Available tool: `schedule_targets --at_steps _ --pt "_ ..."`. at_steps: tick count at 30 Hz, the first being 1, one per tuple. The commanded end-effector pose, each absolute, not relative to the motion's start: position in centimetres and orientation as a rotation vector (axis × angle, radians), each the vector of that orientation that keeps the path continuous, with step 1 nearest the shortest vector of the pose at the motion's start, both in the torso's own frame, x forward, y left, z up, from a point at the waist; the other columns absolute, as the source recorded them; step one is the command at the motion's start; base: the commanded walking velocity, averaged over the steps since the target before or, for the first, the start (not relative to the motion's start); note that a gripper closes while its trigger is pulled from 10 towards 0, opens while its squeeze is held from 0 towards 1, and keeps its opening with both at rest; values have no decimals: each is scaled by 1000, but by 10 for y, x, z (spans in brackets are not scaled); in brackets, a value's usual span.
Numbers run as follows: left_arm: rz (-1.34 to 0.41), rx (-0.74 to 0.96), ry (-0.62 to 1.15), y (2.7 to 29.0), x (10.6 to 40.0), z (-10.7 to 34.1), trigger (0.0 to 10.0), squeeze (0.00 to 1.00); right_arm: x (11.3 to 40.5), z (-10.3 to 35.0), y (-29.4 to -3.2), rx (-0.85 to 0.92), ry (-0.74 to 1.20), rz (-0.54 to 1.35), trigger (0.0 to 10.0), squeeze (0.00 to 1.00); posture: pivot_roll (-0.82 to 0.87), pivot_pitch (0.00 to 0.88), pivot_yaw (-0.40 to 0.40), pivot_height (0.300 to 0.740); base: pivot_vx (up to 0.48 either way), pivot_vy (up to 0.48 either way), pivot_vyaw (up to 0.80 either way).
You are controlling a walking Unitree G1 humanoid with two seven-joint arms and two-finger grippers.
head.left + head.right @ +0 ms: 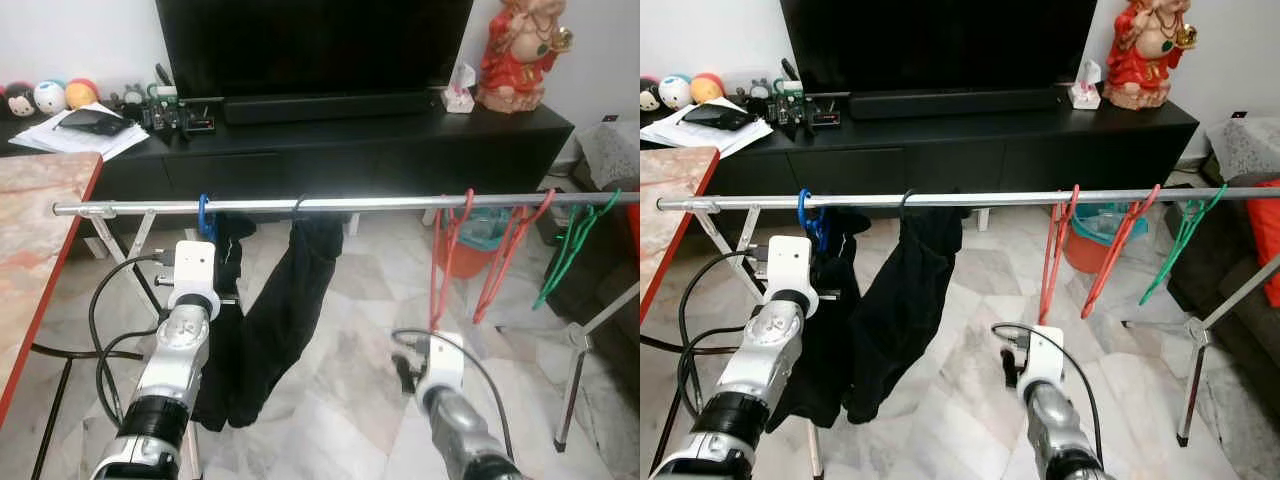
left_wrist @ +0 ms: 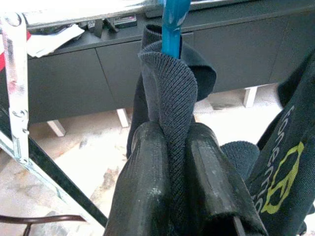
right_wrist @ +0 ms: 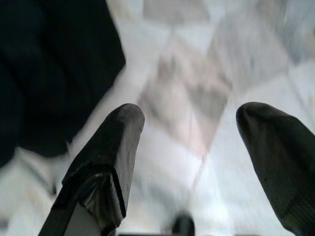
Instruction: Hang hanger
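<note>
I see a metal drying-rack rail (image 1: 380, 204) running across in front of me above the marble floor (image 1: 340, 390). On it hang a blue hanger (image 1: 204, 216) with a dark garment (image 1: 225, 300), a second black garment (image 1: 290, 310), two red hangers (image 1: 470, 250) and a green hanger (image 1: 575, 245).

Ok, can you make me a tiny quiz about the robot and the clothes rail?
1. True or false: the left claw pinches dark ribbed cloth under the blue hanger.
2. The right claw is: A open over the floor, B shut on a red hanger, C on the rail.
3. Which colour are the two empty hangers beside the green hanger?

Key: 1 true; 2 A; 3 red.
</note>
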State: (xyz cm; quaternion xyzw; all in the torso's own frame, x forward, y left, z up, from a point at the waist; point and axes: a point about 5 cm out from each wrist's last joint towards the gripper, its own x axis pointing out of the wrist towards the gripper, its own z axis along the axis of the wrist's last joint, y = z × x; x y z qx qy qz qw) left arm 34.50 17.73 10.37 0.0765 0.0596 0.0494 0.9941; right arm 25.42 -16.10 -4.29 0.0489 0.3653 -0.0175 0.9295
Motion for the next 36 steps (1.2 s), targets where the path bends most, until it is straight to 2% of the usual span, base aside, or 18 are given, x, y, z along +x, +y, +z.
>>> schedule_targets --at_steps 1,5,7,10,14,21,25,32,36 --pt "123 181 112 178 354 112 10000 0 242 -53 -161 67 833 -18 10000 0 -19 0 -30 740 0 0 0" --pt "137 183 130 178 362 113 10000 0 235 -58 -159 85 863 -38 10000 0 -22 0 -29 740 0 0 0" --pt "144 181 135 179 364 114 10000 0 231 -60 -153 188 854 -61 10000 0 -21 0 -30 740 0 0 0" --pt "151 181 145 179 366 114 10000 0 230 -61 -151 228 847 -76 10000 0 -21 0 -30 740 0 0 0" --pt "168 179 215 185 367 103 10000 0 224 -64 -146 182 857 -40 10000 0 -27 0 -34 740 0 0 0" --pt "111 185 333 179 365 87 10000 0 213 -71 -155 136 898 -14 10000 0 -28 0 -38 740 0 0 0" --pt "112 171 267 171 371 98 10000 0 206 -75 -159 131 907 -15 10000 0 -33 0 -47 740 0 0 0" --pt "157 121 107 174 377 121 10000 0 205 -76 -152 138 887 -13 10000 0 -39 0 -51 740 0 0 0" --pt "158 126 71 175 380 129 10000 0 209 -73 -150 138 879 -8 10000 0 -37 0 -54 740 0 0 0"
